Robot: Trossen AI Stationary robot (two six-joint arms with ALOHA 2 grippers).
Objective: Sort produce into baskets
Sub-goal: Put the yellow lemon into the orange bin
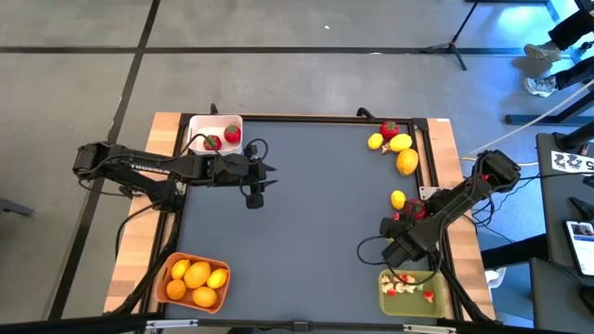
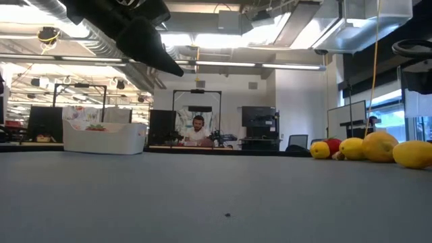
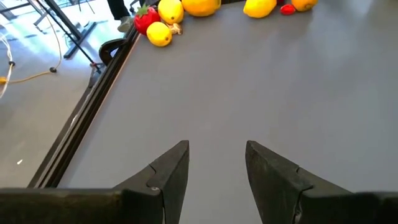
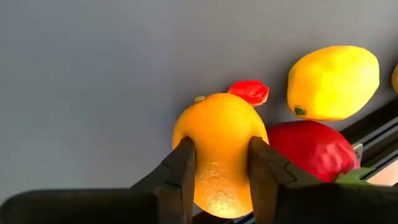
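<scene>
Orange citrus (image 4: 221, 152) sits between my right gripper (image 4: 221, 180) fingers, closed on it at the right edge beside a strawberry (image 4: 311, 149). Left gripper (image 3: 217, 171) hovers part open, empty, near the white basket (image 1: 200, 123). I'd lift straight, then cross to the orange basket (image 1: 167, 264)

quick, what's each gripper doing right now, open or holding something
Left gripper: open, empty, above bare table near the white basket.
Right gripper: fingers closed on an orange fruit, by the table's right edge.
</scene>
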